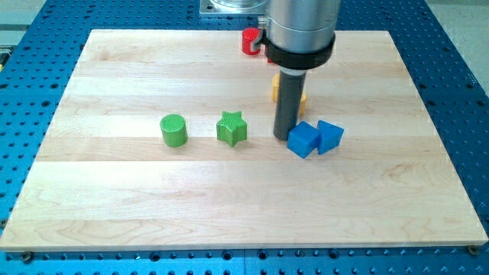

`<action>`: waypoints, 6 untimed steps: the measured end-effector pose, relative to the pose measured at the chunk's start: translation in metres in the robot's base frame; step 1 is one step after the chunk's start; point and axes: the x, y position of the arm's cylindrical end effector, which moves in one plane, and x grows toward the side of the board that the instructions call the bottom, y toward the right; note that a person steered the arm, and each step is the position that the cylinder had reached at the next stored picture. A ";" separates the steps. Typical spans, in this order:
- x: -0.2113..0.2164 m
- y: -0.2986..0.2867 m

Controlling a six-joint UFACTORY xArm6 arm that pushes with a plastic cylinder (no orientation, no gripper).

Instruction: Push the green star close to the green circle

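The green star (231,127) lies near the middle of the wooden board (153,198). The green circle (174,131) lies to its left, a short gap apart. My tip (283,137) rests on the board to the right of the green star, with a gap between them, and just left of a blue block (302,140).
A second blue block (330,136) touches the first on its right. A yellow block (275,89) is mostly hidden behind the rod. A red block (250,41) sits at the board's top edge, partly hidden by the arm.
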 end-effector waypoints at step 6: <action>0.009 -0.118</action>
